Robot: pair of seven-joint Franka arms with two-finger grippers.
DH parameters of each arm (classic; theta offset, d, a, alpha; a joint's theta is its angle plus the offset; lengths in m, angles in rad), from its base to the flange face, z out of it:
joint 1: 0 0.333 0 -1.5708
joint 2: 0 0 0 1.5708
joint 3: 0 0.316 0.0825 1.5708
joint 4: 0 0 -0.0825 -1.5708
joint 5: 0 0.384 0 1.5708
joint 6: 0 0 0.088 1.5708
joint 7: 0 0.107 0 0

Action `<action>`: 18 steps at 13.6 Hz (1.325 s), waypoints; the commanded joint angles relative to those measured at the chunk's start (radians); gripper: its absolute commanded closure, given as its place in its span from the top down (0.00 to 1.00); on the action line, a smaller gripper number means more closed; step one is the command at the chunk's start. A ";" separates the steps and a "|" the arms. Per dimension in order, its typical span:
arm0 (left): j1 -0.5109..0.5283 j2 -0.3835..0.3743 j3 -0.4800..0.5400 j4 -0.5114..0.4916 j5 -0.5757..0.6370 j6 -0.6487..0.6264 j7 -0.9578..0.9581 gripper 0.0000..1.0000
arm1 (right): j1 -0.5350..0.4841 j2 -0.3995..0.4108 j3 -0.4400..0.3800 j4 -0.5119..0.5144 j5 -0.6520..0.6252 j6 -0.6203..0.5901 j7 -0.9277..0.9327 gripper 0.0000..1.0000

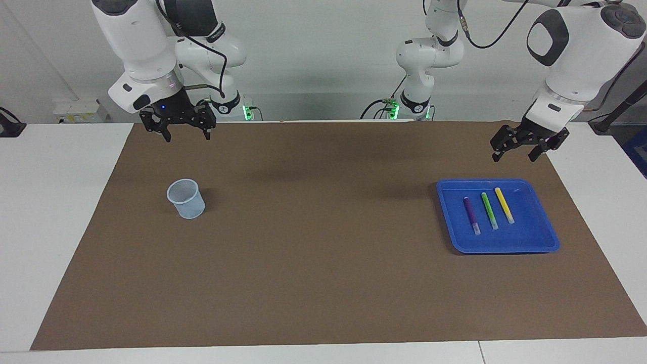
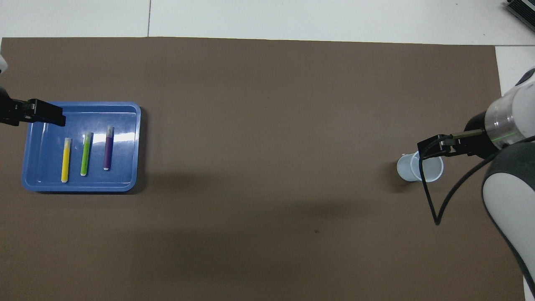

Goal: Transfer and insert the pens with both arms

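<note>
Three pens lie side by side in a blue tray (image 1: pixel 541 237) (image 2: pixel 37 184) toward the left arm's end of the table: a purple pen (image 1: pixel 471 213) (image 2: pixel 108 148), a green pen (image 1: pixel 489 209) (image 2: pixel 85 154) and a yellow pen (image 1: pixel 504 204) (image 2: pixel 65 160). My left gripper (image 1: pixel 513 157) (image 2: pixel 52 117) hangs open in the air over the tray's outer edge, touching nothing. My right gripper (image 1: pixel 187 137) (image 2: pixel 430 147) hangs open, well above a pale blue mesh cup (image 1: pixel 186 198) (image 2: pixel 411 168), and holds nothing.
A brown mat (image 1: pixel 323 263) covers most of the white table (image 1: pixel 60 212). The cup stands upright toward the right arm's end. The right arm's black cable (image 2: pixel 434 209) loops down near the cup in the overhead view.
</note>
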 commanded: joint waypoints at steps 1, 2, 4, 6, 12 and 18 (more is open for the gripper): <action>-0.005 -0.019 0.008 -0.030 -0.013 0.023 -0.018 1.00 | -0.007 -0.005 -0.002 -0.005 0.019 -0.002 0.005 1.00; -0.003 -0.022 0.008 -0.039 -0.013 0.036 -0.018 1.00 | -0.007 -0.005 -0.002 -0.005 0.019 -0.002 0.005 1.00; -0.003 -0.045 0.008 -0.089 -0.013 0.068 -0.003 1.00 | -0.007 -0.005 -0.002 -0.005 0.019 -0.002 0.005 1.00; -0.002 -0.078 0.008 -0.169 -0.013 0.136 -0.004 1.00 | -0.007 -0.005 -0.002 -0.005 0.019 -0.002 0.005 1.00; 0.038 -0.173 0.008 -0.422 -0.013 0.346 -0.007 1.00 | -0.007 -0.005 -0.002 -0.005 0.019 -0.002 0.005 1.00; 0.069 -0.130 0.008 -0.475 -0.013 0.386 -0.006 1.00 | -0.007 -0.005 -0.002 -0.005 0.019 -0.002 0.005 1.00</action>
